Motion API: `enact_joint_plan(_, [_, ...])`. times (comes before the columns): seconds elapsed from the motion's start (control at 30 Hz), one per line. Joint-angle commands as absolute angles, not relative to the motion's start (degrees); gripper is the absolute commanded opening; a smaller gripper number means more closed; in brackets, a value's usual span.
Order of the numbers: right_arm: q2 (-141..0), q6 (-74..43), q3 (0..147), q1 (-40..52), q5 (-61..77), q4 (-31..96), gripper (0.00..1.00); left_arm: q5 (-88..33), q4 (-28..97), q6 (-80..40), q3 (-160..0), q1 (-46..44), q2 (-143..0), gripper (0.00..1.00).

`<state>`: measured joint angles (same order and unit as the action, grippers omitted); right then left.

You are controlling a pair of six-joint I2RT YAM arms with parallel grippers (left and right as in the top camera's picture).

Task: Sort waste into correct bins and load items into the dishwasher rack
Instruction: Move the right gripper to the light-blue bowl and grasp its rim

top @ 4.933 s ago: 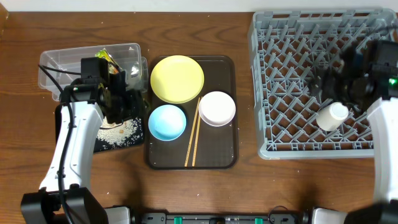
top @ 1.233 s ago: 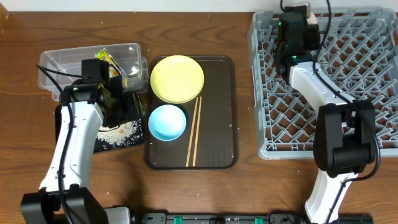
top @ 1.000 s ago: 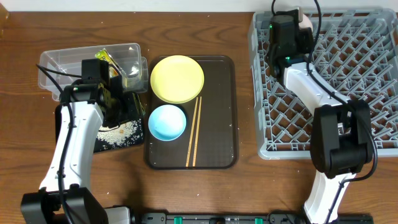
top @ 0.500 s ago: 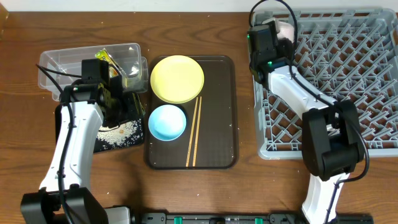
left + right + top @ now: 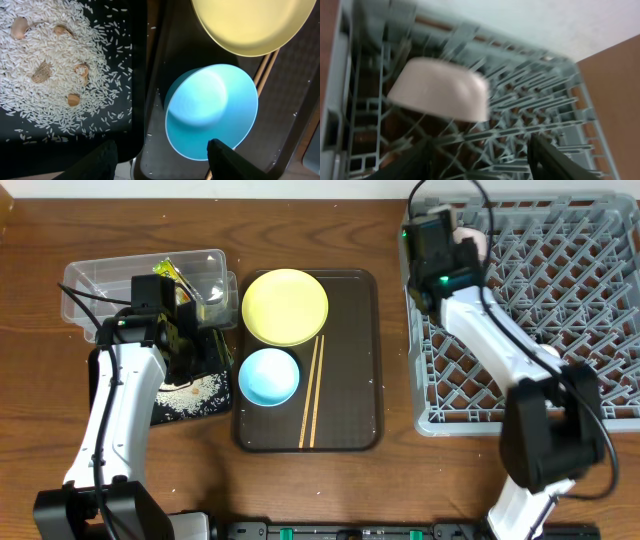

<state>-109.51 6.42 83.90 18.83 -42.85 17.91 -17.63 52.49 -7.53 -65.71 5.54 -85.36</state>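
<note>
The white-pink bowl [image 5: 440, 87] lies upside down in the far left corner of the grey dishwasher rack [image 5: 530, 330], also seen from overhead [image 5: 472, 242]. My right gripper [image 5: 480, 165] is open and empty just short of it [image 5: 456, 248]. The yellow plate [image 5: 285, 307], light blue bowl [image 5: 268, 376] and chopsticks [image 5: 312, 392] lie on the brown tray [image 5: 355, 360]. My left gripper [image 5: 162, 160] is open and empty, over the edge between the black tray [image 5: 75, 145] of rice [image 5: 55, 65] and the blue bowl [image 5: 212, 110]. The wrapper [image 5: 170, 272] is in the clear tub [image 5: 100, 280]. The cup is hidden.
The rack [image 5: 530, 115] fills the right side of the table, and my right arm [image 5: 500, 340] lies across its left part. The left arm [image 5: 115, 400] stands over the black tray [image 5: 195, 405]. Bare wood shows along the front edge.
The white-pink bowl has gone from the brown tray to the rack's far left corner. The right wrist swung left from over the rack's middle to its far left corner, then slightly right. The left arm is still.
</note>
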Motion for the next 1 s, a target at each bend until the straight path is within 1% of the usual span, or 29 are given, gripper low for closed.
enact_joint_plan(0.0, [-104.20,5.19,84.23,18.02,-42.70,17.82,0.63,-17.28,52.66,-7.75,-65.84,5.76,-84.66,0.61])
enact_joint_plan(0.1, [-101.93,5.17,84.23,18.50,-37.30,19.44,0.71,-17.28,52.66,-7.75,-65.87,5.76,-84.66,0.61])
enact_joint_plan(0.17, [-100.75,5.17,84.23,19.29,-29.91,22.00,0.73,-17.26,52.71,-7.73,-65.87,5.76,-84.66,0.61])
enact_joint_plan(0.3, [-100.29,5.13,84.23,21.71,-10.07,26.50,0.73,-17.23,53.34,-7.75,-65.84,5.76,-84.66,0.61])
enact_joint_plan(0.37, [-100.57,3.27,84.20,22.79,-0.03,27.49,0.73,-16.75,53.82,-7.77,-65.84,5.78,-84.66,0.61])
enact_joint_plan(0.43, [-101.08,-0.40,84.20,23.90,7.51,27.73,0.75,-13.61,54.50,-9.45,-65.80,5.78,-84.66,0.61])
enact_joint_plan(0.5, [-101.89,-4.82,84.20,25.17,11.81,27.94,0.75,-7.81,55.72,-13.82,-65.80,5.78,-84.66,0.61])
enact_joint_plan(0.63, [-103.92,-10.96,84.20,28.25,16.34,29.85,0.76,0.99,58.28,-21.82,-65.80,5.78,-84.66,0.61])
enact_joint_plan(0.83, [-107.22,-13.74,84.20,33.63,17.26,35.35,0.74,4.62,58.92,-26.15,-65.78,5.85,-84.66,0.62])
enact_joint_plan(0.87, [-107.79,-13.74,84.20,34.54,17.30,36.03,0.74,5.15,58.89,-26.72,-65.78,5.85,-84.66,0.68])
enact_joint_plan(0.97, [-109.51,-13.74,84.20,37.76,17.41,37.15,0.73,5.65,58.67,-27.57,-65.78,5.85,-84.66,0.70])
